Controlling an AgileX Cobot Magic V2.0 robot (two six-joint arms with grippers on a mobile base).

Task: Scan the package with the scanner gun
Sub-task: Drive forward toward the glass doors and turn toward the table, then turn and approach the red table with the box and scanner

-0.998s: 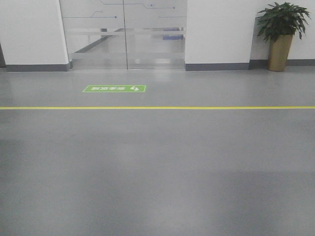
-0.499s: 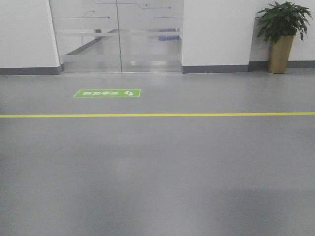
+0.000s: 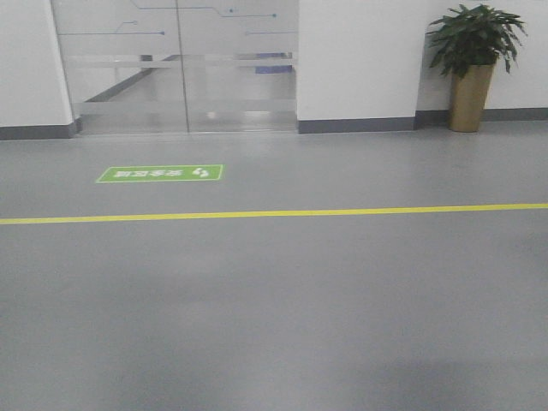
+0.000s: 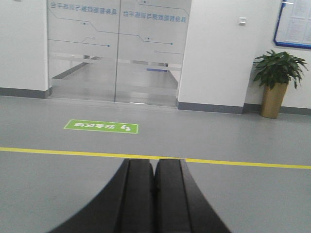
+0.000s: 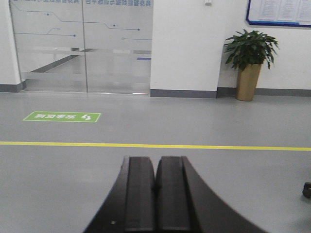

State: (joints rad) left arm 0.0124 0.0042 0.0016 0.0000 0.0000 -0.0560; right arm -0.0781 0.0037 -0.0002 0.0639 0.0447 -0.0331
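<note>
On my front camera the scene has slid since a second ago. The green floor sign sits lower and further left, and the yellow line has dropped and now slants, its left end lower. The glass doors and the potted plant have both shifted left.

The left pincer has its two black fingers pressed flat together with nothing between them. The right pincer is the same: fully closed and empty. I cannot tell where the package or the scanner gun is, as neither shows in any of my views.

The green sign carries white characters and a small white symbol, upside down to me and too blurred to read. It lies ahead and left of both pincers, beyond the yellow line. A row of blue characters runs along the top of the doors, and I can't read it. A blue-framed notice board hangs high and right of the left pincer, its print too small.

The grey floor runs open from both fingertips to the grey baseboard under the white wall. The plant stands against that wall, ahead and well right of both pincers. A small dark thing that I can't make out clips the frame edge right of the right pincer.
</note>
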